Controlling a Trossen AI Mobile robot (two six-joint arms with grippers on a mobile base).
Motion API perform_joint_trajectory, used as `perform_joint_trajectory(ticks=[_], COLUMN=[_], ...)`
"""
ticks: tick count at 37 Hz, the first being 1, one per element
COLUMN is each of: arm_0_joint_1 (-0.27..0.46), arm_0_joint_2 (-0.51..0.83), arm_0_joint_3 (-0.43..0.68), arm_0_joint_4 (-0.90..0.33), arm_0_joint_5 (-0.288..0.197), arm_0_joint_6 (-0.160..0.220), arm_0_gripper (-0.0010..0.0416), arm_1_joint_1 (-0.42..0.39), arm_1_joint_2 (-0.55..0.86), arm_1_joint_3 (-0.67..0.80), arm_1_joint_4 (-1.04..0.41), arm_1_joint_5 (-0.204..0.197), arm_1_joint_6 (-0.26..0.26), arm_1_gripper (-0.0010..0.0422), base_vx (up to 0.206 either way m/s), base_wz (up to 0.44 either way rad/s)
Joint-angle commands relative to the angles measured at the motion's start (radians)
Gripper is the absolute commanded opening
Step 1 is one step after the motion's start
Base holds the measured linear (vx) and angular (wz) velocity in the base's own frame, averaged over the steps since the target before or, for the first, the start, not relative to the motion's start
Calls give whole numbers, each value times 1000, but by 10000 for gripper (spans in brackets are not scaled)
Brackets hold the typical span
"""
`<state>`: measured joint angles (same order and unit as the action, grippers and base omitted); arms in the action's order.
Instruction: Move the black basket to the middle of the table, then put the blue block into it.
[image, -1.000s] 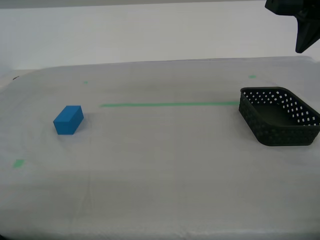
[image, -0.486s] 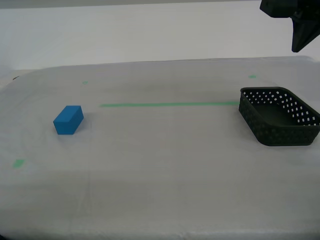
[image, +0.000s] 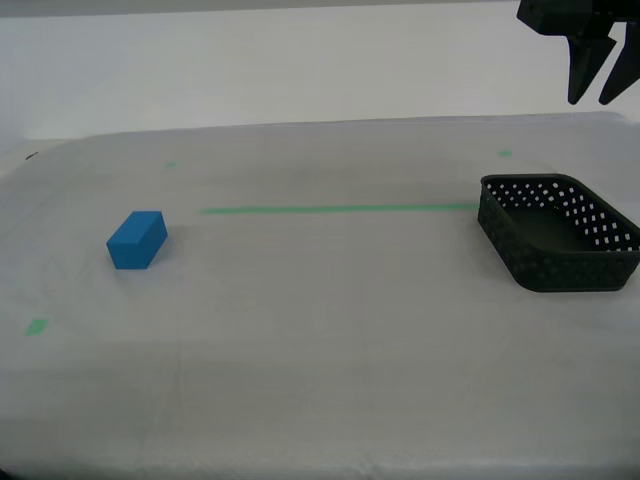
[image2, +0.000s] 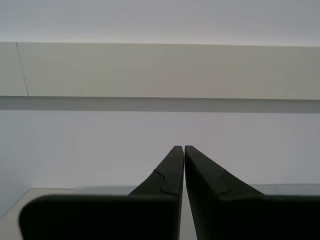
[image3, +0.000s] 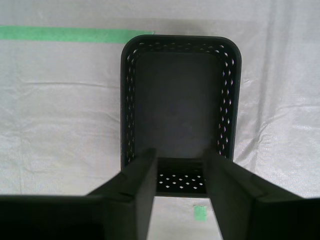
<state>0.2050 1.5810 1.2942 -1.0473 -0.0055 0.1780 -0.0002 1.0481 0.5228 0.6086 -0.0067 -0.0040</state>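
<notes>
My first gripper (image3: 180, 172) hangs high over the black basket (image3: 181, 102), jaws parted and empty, bracketing its near wall for a grab. My second gripper (image2: 180, 150) sits pinched closed on nothing, facing a wall; the blue block (image: 137, 240) waits far away on the table (image: 320, 350).

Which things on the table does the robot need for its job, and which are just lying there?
Needed for the job:
- the small bright-blue rectangular block
- the shallow black plastic basket with holes in its walls
- the table covered in whitish-grey cloth
- my first tool, open above the basket

Just lying there:
- the long green tape line
- the small green tape bits
</notes>
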Motion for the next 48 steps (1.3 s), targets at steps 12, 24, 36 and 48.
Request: perform_joint_trajectory(ticks=[12, 24, 36, 48], arm_0_joint_1=[6, 36, 71, 132], arm_0_joint_2=[0, 0, 89, 217], arm_0_joint_3=[0, 0, 0, 0], arm_0_joint_4=[8, 24, 64, 175], arm_0_joint_5=[23, 31, 32, 32], arm_0_joint_6=[-20, 16, 40, 58], arm_0_gripper=[360, 386, 403, 402], arm_1_joint_1=[0, 0, 0, 0], arm_1_joint_2=[0, 0, 0, 0], arm_1_joint_3=[0, 0, 0, 0], arm_1_joint_4=[5, 5, 5, 5], arm_1_joint_5=[0, 0, 0, 0], arm_1_joint_6=[2, 2, 2, 2], arm_1_gripper=[0, 0, 0, 0], base_vx=[0, 0, 0, 0], base_wz=[0, 0, 0, 0])
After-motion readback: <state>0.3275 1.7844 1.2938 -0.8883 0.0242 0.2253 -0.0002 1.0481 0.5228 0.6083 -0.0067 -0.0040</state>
